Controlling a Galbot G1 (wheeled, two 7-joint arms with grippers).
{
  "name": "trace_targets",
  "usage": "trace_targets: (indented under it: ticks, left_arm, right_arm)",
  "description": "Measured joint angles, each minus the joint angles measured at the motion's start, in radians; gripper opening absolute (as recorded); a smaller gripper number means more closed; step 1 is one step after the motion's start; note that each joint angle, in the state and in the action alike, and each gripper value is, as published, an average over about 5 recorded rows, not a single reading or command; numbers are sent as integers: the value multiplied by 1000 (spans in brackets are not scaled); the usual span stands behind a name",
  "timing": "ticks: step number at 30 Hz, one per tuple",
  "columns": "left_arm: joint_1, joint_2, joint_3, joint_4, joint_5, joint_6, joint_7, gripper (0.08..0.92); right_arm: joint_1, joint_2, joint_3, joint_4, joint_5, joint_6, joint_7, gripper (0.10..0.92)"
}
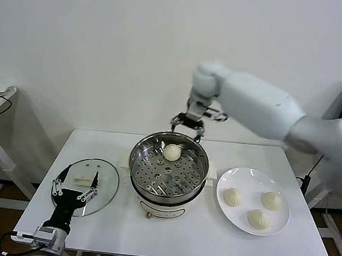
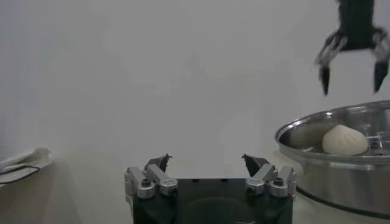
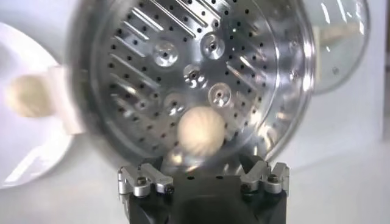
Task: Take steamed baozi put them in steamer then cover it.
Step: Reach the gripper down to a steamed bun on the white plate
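One bun is sitting in the steamer (image 1: 168,171) right now, toward the far side of the perforated tray, and the right pincer (image 1: 187,128) is hanging just above the far rim with its fingers spread wide and nothing between them. In the right wrist view that baozi (image 3: 200,131) is lying free on the holed metal, clear of the fingertips, so the first drop looks done. Three more steamed baozi (image 1: 232,197) are waiting on the white plate (image 1: 245,174), which is sitting on the tabletop (image 1: 185,240) just to the right of the pot. So the loading step is under way, roughly a quarter through by my count.

Next, I'd say the right arm is needing to swing over to the plate, come down on one bun with the fingers straddling it, and pinch gently, since these look soft and easy to dent.

The left pincer (image 1: 75,190) is idling, spread open, raised at the near left, hovering by the glass cover (image 1: 105,180), which is lying flat on the tabletop left of the steamer with its white handle up. Covering is coming last, and that pincer looks well placed for it.

As for brands, labels or writing, nothing readable is showing anywhere
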Motion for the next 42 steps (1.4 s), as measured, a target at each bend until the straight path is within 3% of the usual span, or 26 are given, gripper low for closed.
trace_targets:
  ticks: [8, 17, 42]
  left_arm:
    - [5, -6, 9, -13, 6, -1, -5, 823]
    - [6, -11, 15, -11, 10, -1, -8, 823]
    - [-7, -15, 24, 23, 17, -4, -11, 823]
  right_arm:
    - [-52, -212, -17, 69, 81, -275, -5, 823]
    - [-218, -296, 45, 82, 102, -493, 34, 823]
    - [-514, -233, 182, -15, 12, -638, 135, 823]
